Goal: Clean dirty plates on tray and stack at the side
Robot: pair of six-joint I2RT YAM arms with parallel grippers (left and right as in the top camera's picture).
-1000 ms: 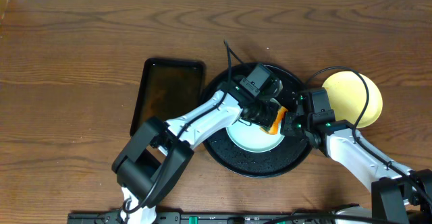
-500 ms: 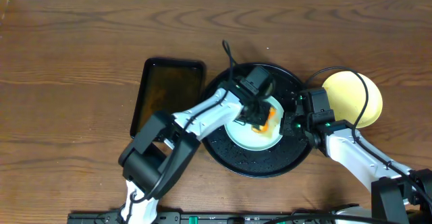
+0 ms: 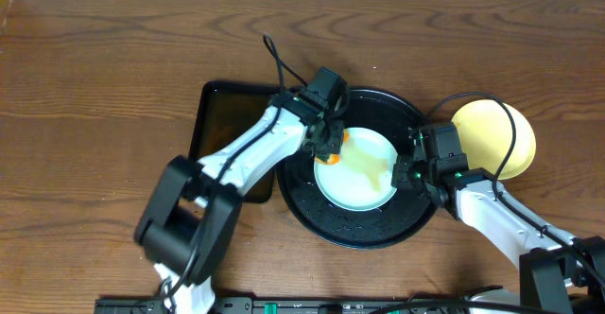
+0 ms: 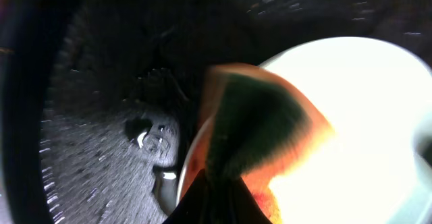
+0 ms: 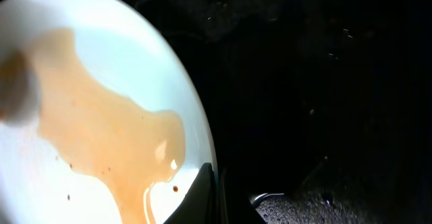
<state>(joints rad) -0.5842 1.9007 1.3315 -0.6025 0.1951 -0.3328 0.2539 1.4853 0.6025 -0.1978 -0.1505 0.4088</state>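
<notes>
1. Right gripper (image 3: 407, 173): sitting nearest the robot's side, at the right rim of the mint plate (image 3: 356, 170). Its own wrist view is showing the dark fingers (image 5: 201, 200) meeting on that rim, pinching it.

2. Mint plate: lying inside the black tray (image 3: 321, 215), roughly central. Only the right wrist view is showing the broad brown sauce smear (image 5: 115, 140) and its small specks. Overhead it is reading as a faint tan patch.

3. Left gripper (image 3: 328, 142): sitting at the plate's upper-left rim, clamping an orange cloth (image 3: 337, 136). The left wrist view, blurred, is showing the cloth lapping over the plate edge above the textured tray floor.

4. Yellow plate (image 3: 493, 139): lying on the table (image 3: 113, 59) just beside the tray's right side, with a cable crossing over it. It is appearing overhead only.

5. Rectangular dark tray (image 3: 227, 130): lying left of the round tray, with the left arm passing over its right side.

Changes: a second ago the cloth was sitting right of the plate's centre. It is now at the upper-left rim, leaving the smear uncovered. The right gripper and the yellow plate are staying where they were.
</notes>
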